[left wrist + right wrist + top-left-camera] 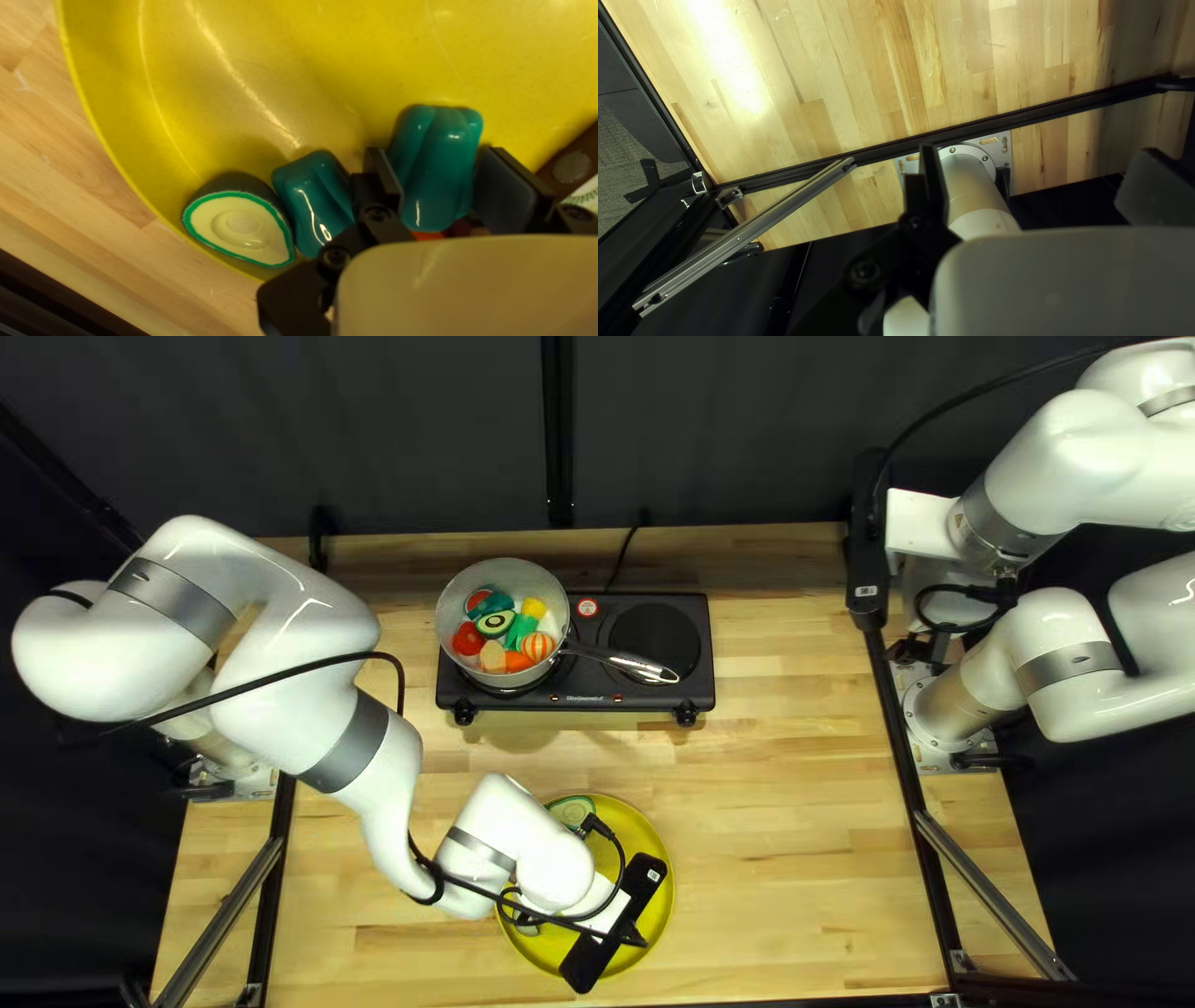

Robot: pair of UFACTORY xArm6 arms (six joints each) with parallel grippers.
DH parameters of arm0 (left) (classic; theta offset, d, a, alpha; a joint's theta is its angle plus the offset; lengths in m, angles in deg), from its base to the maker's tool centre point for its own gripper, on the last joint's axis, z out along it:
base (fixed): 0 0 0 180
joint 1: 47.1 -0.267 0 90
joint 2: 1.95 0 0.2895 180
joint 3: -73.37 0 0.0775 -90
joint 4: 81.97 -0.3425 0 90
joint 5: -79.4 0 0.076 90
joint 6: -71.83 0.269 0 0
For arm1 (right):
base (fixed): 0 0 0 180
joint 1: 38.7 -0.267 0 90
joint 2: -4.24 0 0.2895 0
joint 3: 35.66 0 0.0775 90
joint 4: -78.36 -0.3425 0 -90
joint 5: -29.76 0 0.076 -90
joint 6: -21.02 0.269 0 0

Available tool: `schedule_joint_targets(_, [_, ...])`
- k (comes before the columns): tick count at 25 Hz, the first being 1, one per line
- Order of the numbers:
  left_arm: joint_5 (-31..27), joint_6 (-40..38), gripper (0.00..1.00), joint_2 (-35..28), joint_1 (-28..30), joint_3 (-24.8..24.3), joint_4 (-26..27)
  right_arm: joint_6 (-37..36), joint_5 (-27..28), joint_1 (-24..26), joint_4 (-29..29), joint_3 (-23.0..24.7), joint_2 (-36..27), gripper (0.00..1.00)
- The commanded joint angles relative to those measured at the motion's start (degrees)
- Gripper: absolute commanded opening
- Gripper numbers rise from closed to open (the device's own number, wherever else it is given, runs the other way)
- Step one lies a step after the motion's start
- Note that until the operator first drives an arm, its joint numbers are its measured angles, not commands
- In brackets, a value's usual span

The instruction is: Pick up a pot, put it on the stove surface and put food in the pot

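Saucepan (pixel 456 612) loading was inspected from the near side of the desk (pixel 797 834) outward. In the yellow bowl (pixel 349 68), the left gripper (pixel 443 174) has its jaws closed on the flanks of a toy bell pepper (pixel 439 168). The pepper is glossy, probably light, rigid plastic: unlikely to crush, liable to slip or roll. Hold advised: across the waist, square to the lobes, moderate pressure. An avocado half (pixel 240 227) awaits beside a second pepper (pixel 314 202); its curved back would favour a rim-and-back hold. Farther off, the saucepan stands on the double hot plate (pixel 647 700), food inside; likely stiff metal, heavier at the bowl end, best taken by its long handle (pixel 637 666). Right gripper (pixel 1039 152): jaws wide apart, holding nothing.
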Motion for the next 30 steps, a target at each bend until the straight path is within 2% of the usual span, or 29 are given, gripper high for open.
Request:
schedule_joint_targets(1, [-0.36,-0.19,0.0,-0.52,0.21,0.03,0.09,0.0,0.0,0.0,0.0,0.0,0.0,1.0])
schedule_joint_targets(7, [-4.9,-0.46,0.0,-5.51,0.2,0.36,0.15,0.0,0.0,0.0,0.0,0.0,0.0,1.0])
schedule_joint_targets(11, [-6.59,0.52,0.0,-9.95,-0.57,-2.01,0.02,0.0,0.0,0.0,0.0,0.0,0.0,1.0])
schedule_joint_targets(14, [-9.46,1.94,0.0,-15.69,-2.18,-5.03,-0.03,0.0,0.0,0.0,0.0,0.0,0.0,1.0])
schedule_joint_targets(18, [-14.2,5.71,0.0,-26.38,-7.1,-11.37,0.65,0.0,0.0,0.0,0.0,0.0,0.0,1.0])
schedule_joint_targets(23, [-21.53,10.02,0.0,-34.84,-13.82,-13.76,2.14,0.0,0.0,0.0,0.0,0.0,0.0,1.0])
schedule_joint_targets(26, [-24.67,11.88,0.0,-37.6,-17.54,-14.2,2.44,0.0,0.0,0.0,0.0,0.0,0.0,1.0])
schedule_joint_targets(30, [-27.27,16.88,0.0,-38.9,-25.43,-14.54,2.38,0.0,0.0,0.0,0.0,0.0,0.0,1.0])
